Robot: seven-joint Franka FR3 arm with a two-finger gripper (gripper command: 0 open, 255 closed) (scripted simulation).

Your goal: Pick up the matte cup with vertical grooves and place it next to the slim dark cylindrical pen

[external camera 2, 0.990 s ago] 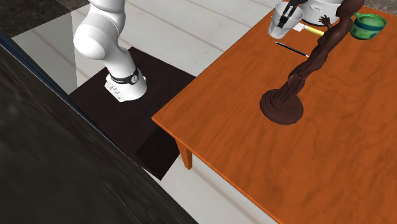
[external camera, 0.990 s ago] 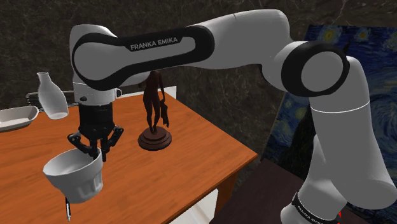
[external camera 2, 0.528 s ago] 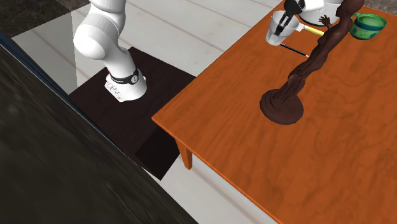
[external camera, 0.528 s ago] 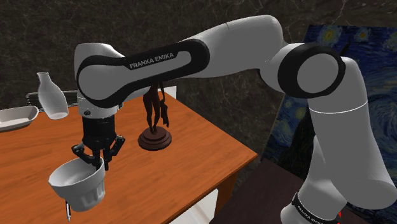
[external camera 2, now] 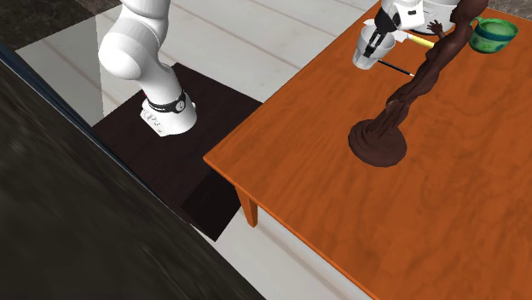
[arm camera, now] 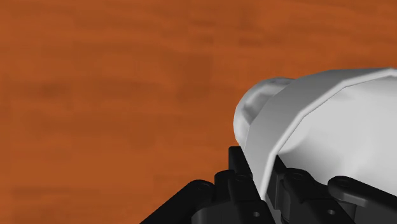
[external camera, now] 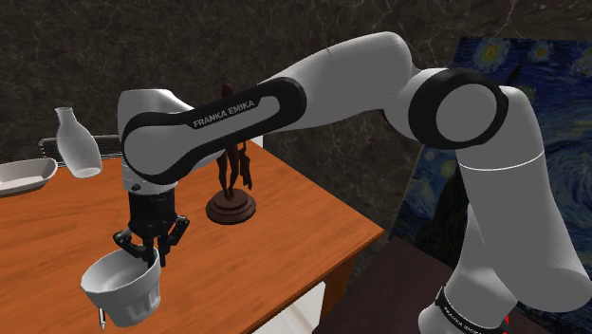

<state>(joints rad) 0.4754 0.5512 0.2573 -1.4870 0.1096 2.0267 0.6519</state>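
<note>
A plain white cup [external camera: 121,289] with faint vertical facets hangs low over the orange wooden table [external camera: 247,247], near its front edge. My black gripper [external camera: 142,249] is shut on the cup's rim, one finger inside and one outside. In the wrist view the cup [arm camera: 324,127] bulges out beside the fingers [arm camera: 238,167] that pinch its wall. A slim dark pen [external camera 2: 394,66] lies on the table just beside the cup [external camera 2: 368,47] in the second exterior view; its tip [external camera: 100,316] peeks out under the cup in the shoulder view.
A dark brown figurine [external camera: 231,176] stands on a round base just behind the gripper. A white bottle [external camera: 76,142] and a white dish [external camera: 24,176] sit at the far left. A green mug [external camera 2: 493,32] and a yellow item [external camera 2: 419,40] lie beyond the cup.
The arm has carried the cup lower and toward the table's front edge, closer to the pen. The grip on the rim has stayed the same.
</note>
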